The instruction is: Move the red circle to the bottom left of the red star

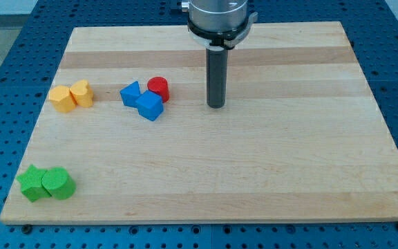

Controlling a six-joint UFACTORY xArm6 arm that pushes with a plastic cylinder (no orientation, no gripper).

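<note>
Red circle (158, 88), a smooth short cylinder, sits in the upper middle-left of the frame, touching a blue cube (150, 106) below it and just beside a blue triangle (130, 93). You see my tip (216, 106) to its right, near but apart. No claw shows, only a plain dark rod. Two yellow blocks (71, 96) lie upper left, two green blocks (45, 183) lower left on the pale wooden table (268, 173).

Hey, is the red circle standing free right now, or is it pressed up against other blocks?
Pressed against others. The red circle touches the blue cube below it, with the blue triangle close on its left. My tip stands apart, to the right.
</note>
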